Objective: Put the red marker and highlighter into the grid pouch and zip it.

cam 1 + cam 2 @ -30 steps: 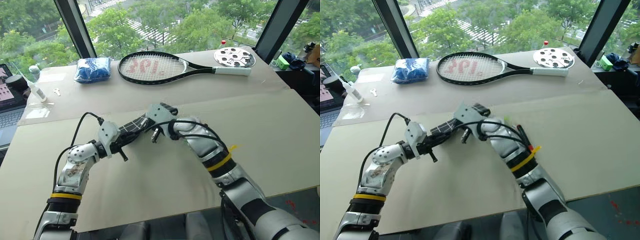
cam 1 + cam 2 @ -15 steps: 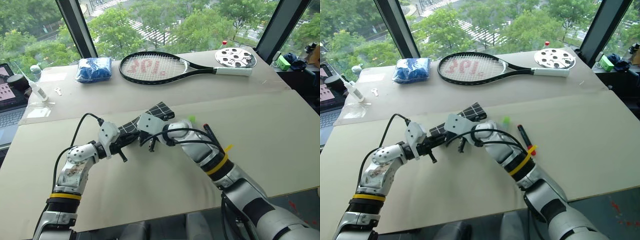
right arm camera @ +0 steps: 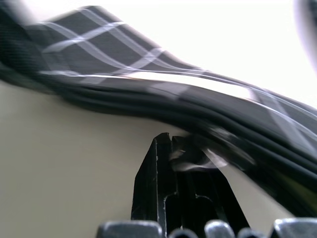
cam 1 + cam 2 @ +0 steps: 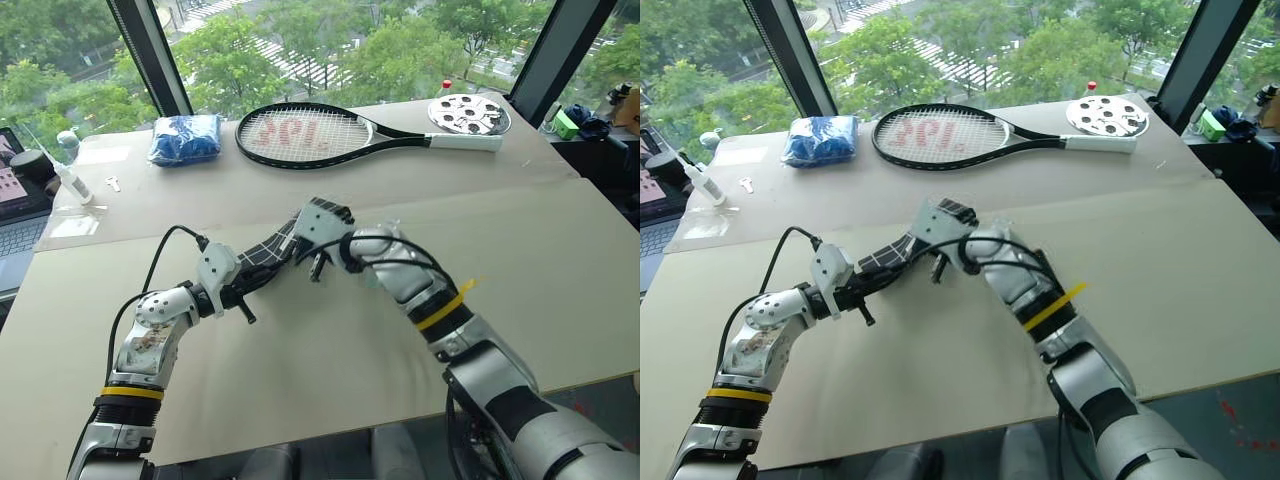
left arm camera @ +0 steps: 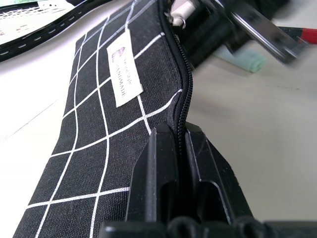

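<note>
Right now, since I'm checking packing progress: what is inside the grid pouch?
Its inside can't be seen: the grid pouch shows only its outer fabric and zipper edge. The left gripper clamps that edge; the right gripper pinches the zipper pull.

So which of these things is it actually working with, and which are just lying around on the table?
In the job: grid pouch, held by the left gripper and by the right gripper at its zipper pull; red marker; highlighter.
Lying about: tennis racket, blue bag, round white disc, white bottle, laptop.
</note>
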